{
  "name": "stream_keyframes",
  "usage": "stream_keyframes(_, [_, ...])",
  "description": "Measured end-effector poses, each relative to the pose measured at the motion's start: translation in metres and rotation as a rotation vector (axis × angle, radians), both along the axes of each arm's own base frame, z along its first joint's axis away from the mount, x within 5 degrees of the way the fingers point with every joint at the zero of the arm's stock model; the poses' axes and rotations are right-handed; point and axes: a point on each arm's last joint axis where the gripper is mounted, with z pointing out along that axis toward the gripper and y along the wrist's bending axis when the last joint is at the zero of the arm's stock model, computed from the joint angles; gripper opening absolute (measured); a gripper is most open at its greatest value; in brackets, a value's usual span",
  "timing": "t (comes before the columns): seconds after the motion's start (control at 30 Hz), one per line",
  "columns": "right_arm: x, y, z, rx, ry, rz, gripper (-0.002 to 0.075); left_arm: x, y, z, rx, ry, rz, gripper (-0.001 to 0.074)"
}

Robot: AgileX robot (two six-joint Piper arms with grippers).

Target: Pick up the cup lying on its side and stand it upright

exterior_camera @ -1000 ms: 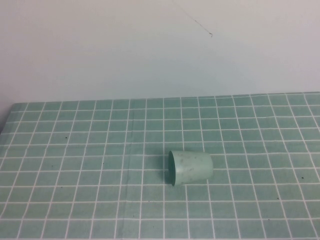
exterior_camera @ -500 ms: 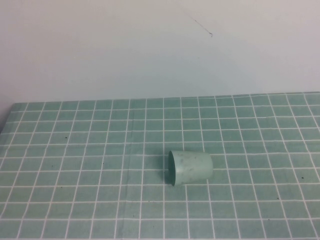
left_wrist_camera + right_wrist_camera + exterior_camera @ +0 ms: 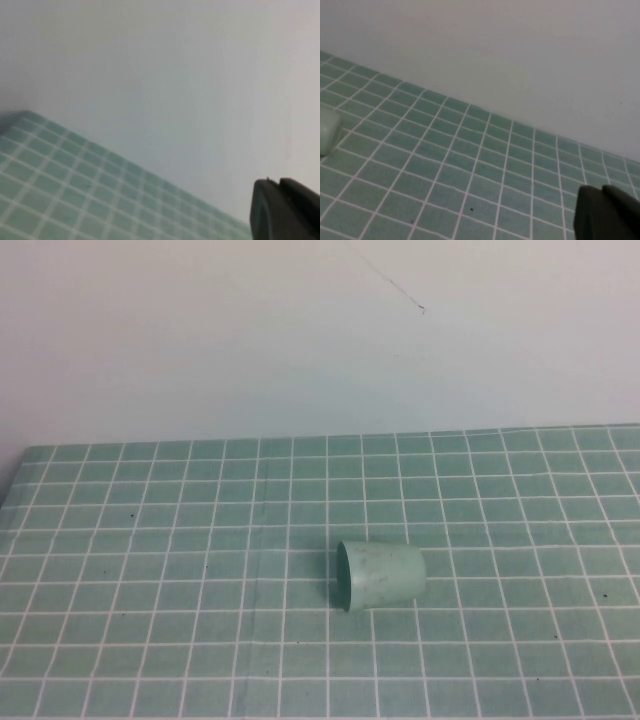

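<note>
The pale mint-green cup (image 3: 380, 575) lies on its side near the middle of the green tiled table (image 3: 150, 570), its open mouth facing the robot's left. Its edge also shows in the right wrist view (image 3: 326, 131). Neither gripper shows in the high view. My left gripper (image 3: 278, 184) is up off the table, facing the table's far edge and the wall, its fingers together and empty. My right gripper (image 3: 601, 191) hovers over the tiles well away from the cup, its fingers together and empty.
A plain white wall (image 3: 320, 340) rises behind the table's far edge. The table's left edge (image 3: 12, 480) shows at the far left. Small dark specks dot the tiles.
</note>
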Motion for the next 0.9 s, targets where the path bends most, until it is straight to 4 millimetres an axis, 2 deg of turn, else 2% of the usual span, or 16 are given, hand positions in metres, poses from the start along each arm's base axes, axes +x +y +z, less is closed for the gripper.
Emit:
stream_keyframes(0.13, [0.005, 0.002, -0.001, 0.087, 0.042, 0.007, -0.0003, -0.004, -0.012, 0.025, -0.150, -0.054, -0.155, -0.0001])
stream_keyframes(0.33, [0.003, 0.004, 0.014, 0.140, 0.024, 0.022, -0.0003, 0.012, -0.034, 0.061, -0.001, -0.032, -0.403, -0.0001])
stream_keyframes(0.53, [0.003, 0.004, 0.012, 0.133, 0.036, 0.024, -0.0003, 0.049, -0.051, 0.084, -0.061, 0.129, -0.573, -0.0001])
stream_keyframes(0.6, [0.003, 0.004, 0.011, 0.069, 0.045, 0.025, -0.0003, 0.061, -0.056, 0.096, -0.080, 0.151, -0.627, -0.0001])
stream_keyframes(0.77, [0.003, 0.004, 0.010, 0.079, 0.049, 0.033, -0.0003, 0.089, -0.061, 0.121, -0.112, 0.099, -0.680, -0.0001])
stream_keyframes(0.9, [0.002, 0.005, 0.010, 0.093, 0.053, 0.037, -0.0003, 0.119, -0.062, 0.121, -0.189, 0.083, -0.664, -0.0001])
